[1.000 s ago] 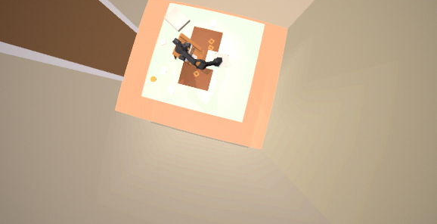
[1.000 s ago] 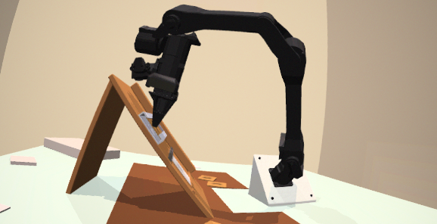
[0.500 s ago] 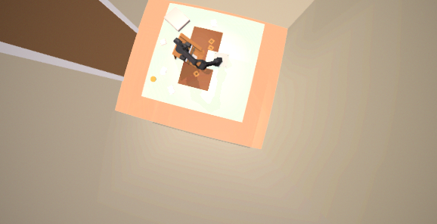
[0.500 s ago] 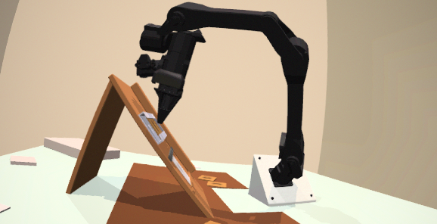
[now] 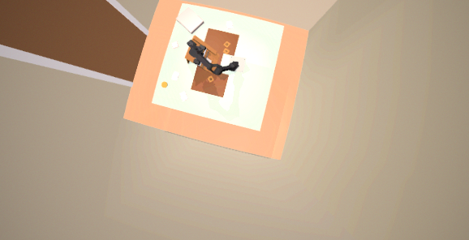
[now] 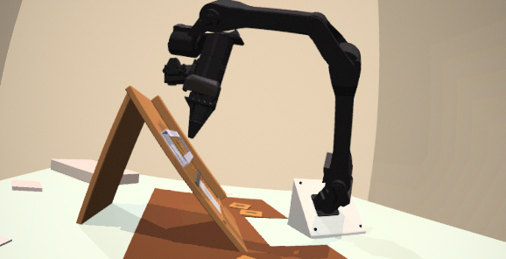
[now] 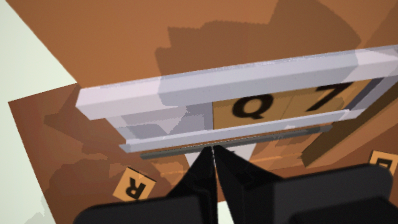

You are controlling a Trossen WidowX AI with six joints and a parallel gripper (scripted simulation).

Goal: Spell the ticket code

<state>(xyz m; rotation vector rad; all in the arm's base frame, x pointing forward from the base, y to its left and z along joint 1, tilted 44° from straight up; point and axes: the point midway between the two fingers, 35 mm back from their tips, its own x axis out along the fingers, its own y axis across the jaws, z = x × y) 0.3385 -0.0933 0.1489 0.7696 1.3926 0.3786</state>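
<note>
My gripper (image 6: 191,136) (image 7: 212,152) is shut and empty. Its tips are just off the sloping board (image 6: 228,231) (image 7: 125,40), near the lower edge of the white letter rail (image 6: 187,160) (image 7: 225,80) in the wrist view. The rail holds a Q tile (image 7: 252,106) and, to its right, a tile (image 7: 327,97) whose letter looks like a 7 or a turned L. The two sit side by side; the rail's left part is vacant. A white ticket (image 7: 245,152) is below the rail, mostly hidden by the fingers. A loose R tile (image 7: 134,186) lies at lower left, another tile (image 7: 384,162) at right.
Loose tiles (image 5: 227,44) (image 6: 240,206) lie on the brown mat (image 5: 219,35) (image 6: 166,206) (image 7: 40,115). A pale flat block (image 5: 190,19) (image 6: 74,168) stands behind the board. An orange disc (image 5: 164,84) and small pale pieces lie on the counter. The arm's white base (image 6: 302,214) stands to the right of the board in the exterior view.
</note>
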